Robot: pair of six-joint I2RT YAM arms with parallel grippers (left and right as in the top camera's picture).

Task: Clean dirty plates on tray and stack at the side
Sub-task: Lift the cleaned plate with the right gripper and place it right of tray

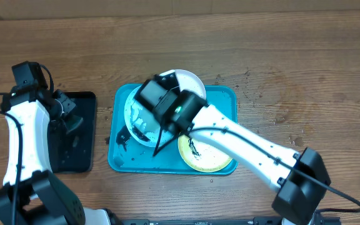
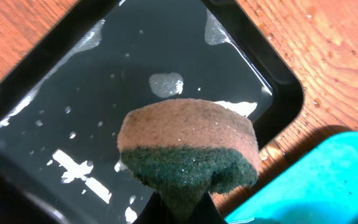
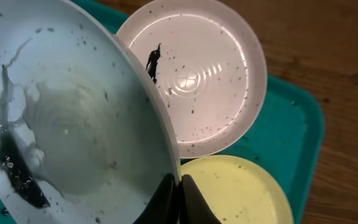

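Observation:
The turquoise tray (image 1: 224, 100) lies mid-table. My right gripper (image 3: 179, 186) is shut on the rim of the light blue plate (image 3: 73, 124) and holds it tilted above the tray; black smears show at its lower left. It also shows in the overhead view (image 1: 136, 122). The white plate (image 3: 204, 74) with a black smear lies at the tray's far side, the yellow-green plate (image 3: 235, 190) at its near right. My left gripper (image 2: 188, 205) is shut on a brown and green sponge (image 2: 188, 149) over the black tray (image 2: 104, 81).
The black tray (image 1: 74, 150) stands left of the turquoise tray and holds water. Water drops lie on the wooden table (image 1: 280, 56) right of the turquoise tray. My right arm (image 1: 242, 140) crosses over the yellow-green plate (image 1: 208, 156).

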